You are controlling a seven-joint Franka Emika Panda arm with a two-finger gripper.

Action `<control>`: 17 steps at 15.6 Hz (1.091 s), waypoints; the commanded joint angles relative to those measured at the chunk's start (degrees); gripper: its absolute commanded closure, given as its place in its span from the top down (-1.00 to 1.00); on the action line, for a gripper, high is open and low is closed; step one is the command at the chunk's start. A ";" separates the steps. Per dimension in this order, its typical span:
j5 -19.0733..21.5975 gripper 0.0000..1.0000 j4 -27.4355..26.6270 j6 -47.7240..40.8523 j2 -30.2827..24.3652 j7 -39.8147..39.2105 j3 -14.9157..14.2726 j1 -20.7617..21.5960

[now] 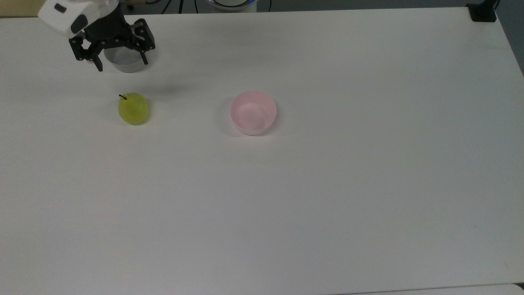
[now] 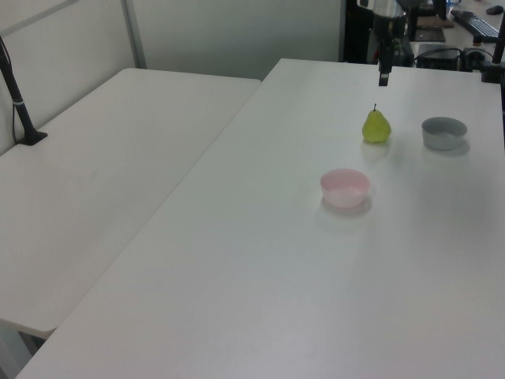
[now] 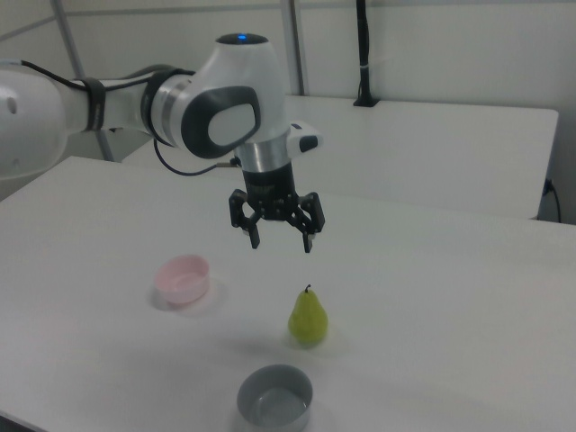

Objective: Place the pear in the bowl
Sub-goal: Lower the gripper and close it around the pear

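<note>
The small yellow-green pear (image 1: 133, 109) with its short dark stem stands upright on the white table (image 1: 327, 184), free of any grip; in the right view it (image 3: 308, 317) sits between the two bowls' depth, stem up. The small round pale pink plastic bowl (image 1: 253, 112) rests well apart from it, toward the top view's right, and holds nothing. The small round grey bowl (image 3: 275, 397) lies near the pear on the other side; in the top view it (image 1: 127, 63) is partly covered by the gripper. The black two-finger gripper (image 3: 281, 241) hangs in the air above the table, above the pear in the right view, its fingers spread wide apart and holding nothing. In the left view the gripper (image 2: 383, 76) hangs high above the pear (image 2: 376, 126).
</note>
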 commanded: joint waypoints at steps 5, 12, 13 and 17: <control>0.66 1.00 -6.75 12.28 3.52 2.08 -1.95 -0.17; 0.66 1.00 -6.75 15.01 8.09 2.61 -1.95 -0.08; 0.66 1.00 -6.75 15.44 8.54 3.22 -1.95 -0.08; 0.57 0.57 -7.80 16.77 9.95 4.02 -1.95 0.01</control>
